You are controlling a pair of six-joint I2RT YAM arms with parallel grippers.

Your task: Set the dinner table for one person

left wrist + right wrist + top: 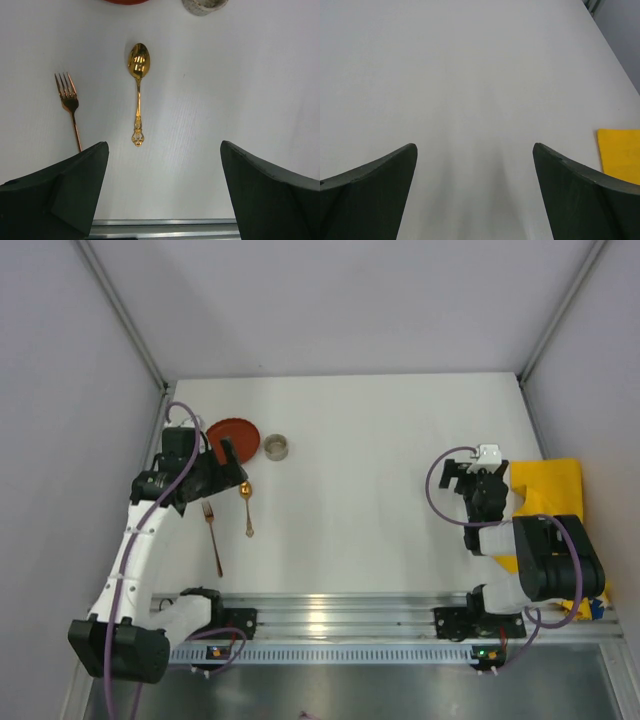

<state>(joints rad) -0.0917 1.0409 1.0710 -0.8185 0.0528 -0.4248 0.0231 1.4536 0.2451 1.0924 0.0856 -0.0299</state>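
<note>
The white dinner table (400, 430) bears a red plate (232, 437) and a small grey cup (276, 447) at the far left. A gold spoon (247, 508) and a copper fork (212, 537) lie side by side nearer me, handles toward the front rail. My left gripper (230, 472) hovers above them, open and empty; the left wrist view shows the spoon (138, 90), the fork (70, 107), the plate's edge (127, 1) and the cup (202, 5) beyond my gripper (164, 150). My right gripper (484, 478) is open and empty over bare table (470, 75).
A yellow cloth (555, 502) lies at the right edge of the table, beside the right arm; its corner shows in the right wrist view (620, 152). Silver rails (340, 615) run along the near edge. Grey walls close in the far and side edges.
</note>
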